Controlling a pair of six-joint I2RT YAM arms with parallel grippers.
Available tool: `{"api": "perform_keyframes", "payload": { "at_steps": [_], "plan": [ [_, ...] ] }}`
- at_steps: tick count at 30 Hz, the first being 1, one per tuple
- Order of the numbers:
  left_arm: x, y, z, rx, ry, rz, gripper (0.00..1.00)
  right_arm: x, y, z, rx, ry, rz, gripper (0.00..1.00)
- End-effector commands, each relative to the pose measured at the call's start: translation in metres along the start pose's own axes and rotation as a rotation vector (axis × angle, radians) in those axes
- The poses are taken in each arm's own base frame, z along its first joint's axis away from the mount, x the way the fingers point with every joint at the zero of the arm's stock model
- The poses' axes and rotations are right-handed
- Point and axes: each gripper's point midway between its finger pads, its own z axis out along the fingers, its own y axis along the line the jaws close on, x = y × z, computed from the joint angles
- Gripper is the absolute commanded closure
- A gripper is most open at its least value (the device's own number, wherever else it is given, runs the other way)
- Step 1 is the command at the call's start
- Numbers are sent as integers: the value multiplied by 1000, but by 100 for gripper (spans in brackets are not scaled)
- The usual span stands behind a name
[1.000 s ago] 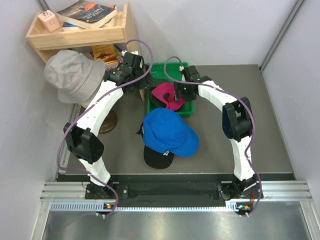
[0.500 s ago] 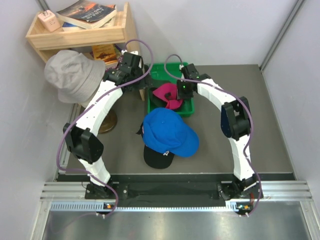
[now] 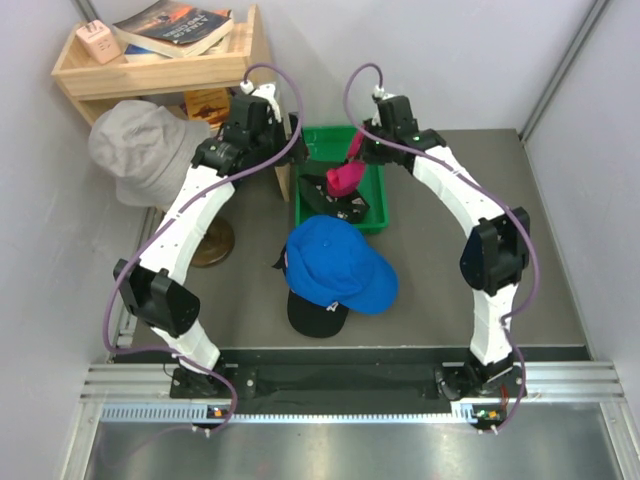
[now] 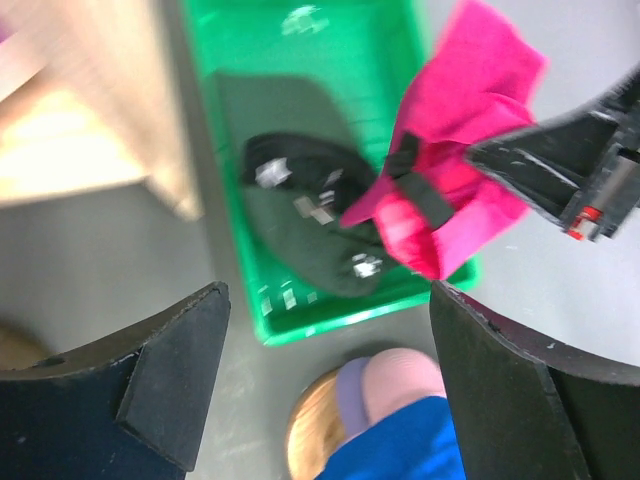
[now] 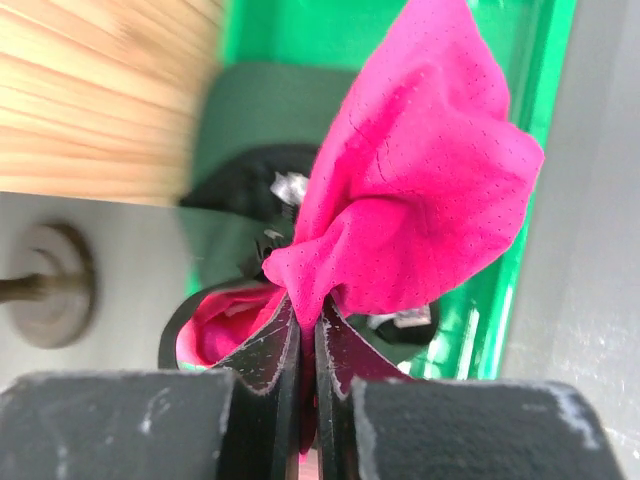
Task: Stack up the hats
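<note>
Magenta cap [image 3: 345, 178] pinched by fabric in closed right gripper [image 5: 308, 330], held above green bin [image 3: 325, 148], likely for transfer onto blue cap [image 3: 335, 265] stack. Left gripper [image 4: 328, 295] open, empty, pointed at dark green cap [image 4: 300, 240] in bin.

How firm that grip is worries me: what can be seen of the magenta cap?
The magenta cap is soft, finely perforated fabric, crumpled into a loose bunch. The right hand is shut on a fold of it, so it hangs over the green bin, above the dark cap lying inside. A black strap crosses its back. Whether it touches the dark cap cannot be told.
</note>
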Motion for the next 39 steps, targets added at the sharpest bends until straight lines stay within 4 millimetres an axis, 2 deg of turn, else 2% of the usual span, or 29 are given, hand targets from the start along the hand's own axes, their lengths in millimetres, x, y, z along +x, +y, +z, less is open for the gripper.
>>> {"api": "perform_keyframes", "payload": {
  "at_steps": [1,3,6,10,12,18,20,23,29,31,34,39],
  "plan": [
    [-35,-54,-23,292,-122,74,14,-89,55,-75,-181,-275,7,100],
    [-41,-66,-26,359,-145,83,14,-100,68,-97,-228,-316,-3,100],
    [-46,-80,-28,434,-165,82,12,-107,78,-121,-259,-348,0,100],
    [-55,-94,-29,507,-194,60,12,-110,90,-144,-306,-362,0,100],
    [-62,-108,-34,576,-211,43,11,-109,96,-153,-318,-366,-2,100],
    [-55,-138,-43,654,-207,40,11,-101,98,-157,-307,-343,51,100],
    [-54,-150,-53,665,-231,61,11,-98,97,-156,-296,-337,57,100],
    [-44,-154,-51,632,-224,92,11,-95,98,-155,-297,-323,78,100],
    [-19,-140,-27,467,-151,159,12,-99,102,-161,-313,-327,124,100],
    [-22,-126,-20,363,-176,183,13,-99,105,-163,-320,-324,135,100],
    [-22,-118,-14,281,-190,212,15,-102,108,-165,-330,-322,151,100],
    [-24,-123,-7,277,-209,238,23,-104,114,-168,-360,-319,182,100]
  ]
}}
